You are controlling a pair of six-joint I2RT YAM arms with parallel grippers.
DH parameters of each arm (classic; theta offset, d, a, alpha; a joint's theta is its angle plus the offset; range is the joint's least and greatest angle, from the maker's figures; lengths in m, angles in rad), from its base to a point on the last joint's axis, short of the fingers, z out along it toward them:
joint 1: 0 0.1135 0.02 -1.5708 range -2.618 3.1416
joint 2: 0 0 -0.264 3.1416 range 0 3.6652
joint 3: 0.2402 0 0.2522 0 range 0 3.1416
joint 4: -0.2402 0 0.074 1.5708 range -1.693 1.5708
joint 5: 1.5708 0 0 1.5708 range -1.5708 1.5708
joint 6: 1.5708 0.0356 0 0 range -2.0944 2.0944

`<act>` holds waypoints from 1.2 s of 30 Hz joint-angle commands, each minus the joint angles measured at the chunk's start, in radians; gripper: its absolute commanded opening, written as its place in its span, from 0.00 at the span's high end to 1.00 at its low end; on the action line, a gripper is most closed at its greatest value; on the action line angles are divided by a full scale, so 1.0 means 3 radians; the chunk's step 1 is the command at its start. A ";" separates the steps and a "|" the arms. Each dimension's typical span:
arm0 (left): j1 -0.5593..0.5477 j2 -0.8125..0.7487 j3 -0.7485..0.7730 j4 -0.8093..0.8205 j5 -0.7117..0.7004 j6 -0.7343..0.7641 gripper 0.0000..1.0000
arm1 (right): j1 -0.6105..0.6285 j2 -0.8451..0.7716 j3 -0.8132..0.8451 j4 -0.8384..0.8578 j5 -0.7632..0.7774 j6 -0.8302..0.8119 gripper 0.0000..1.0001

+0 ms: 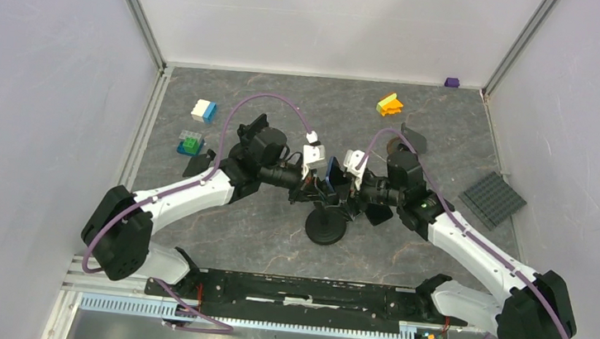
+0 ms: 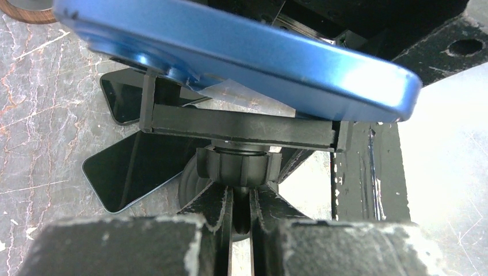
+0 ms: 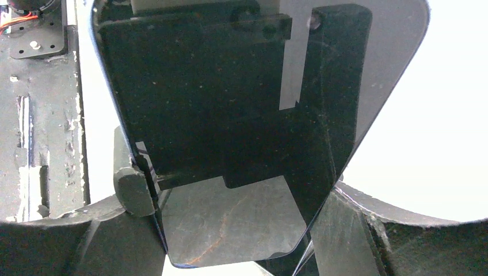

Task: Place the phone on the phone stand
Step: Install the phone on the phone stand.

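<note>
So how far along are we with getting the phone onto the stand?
Done: the phone is up at the phone stand, its blue back lying across the cradle bar. In hand: the left claw is shut on the stand's neck, steadying it; the right claw grips the phone's edges. Left, probably: settle it squarely in the cradle, then let go.

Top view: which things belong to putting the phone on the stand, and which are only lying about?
For the job: blue phone, held by the right gripper; black phone stand with round base, gripped by the left gripper.
Lying about: white-and-blue block; green-and-blue block; yellow-and-orange block; small purple block; dark grey studded plate.
</note>
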 commanded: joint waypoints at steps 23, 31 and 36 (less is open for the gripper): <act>0.0046 -0.0027 0.0075 0.0050 0.0695 0.0288 0.98 | 0.0030 -0.0276 -0.0024 0.0594 0.1059 0.0051 1.00; 0.0047 -0.0027 0.0212 -0.0452 0.0716 0.0655 0.98 | -0.0041 -0.0254 0.0012 0.0564 0.1161 0.0040 1.00; 0.0047 -0.0029 0.0212 -0.0474 0.0618 0.0696 0.98 | -0.0101 -0.0244 0.0007 0.0564 0.1072 0.0072 1.00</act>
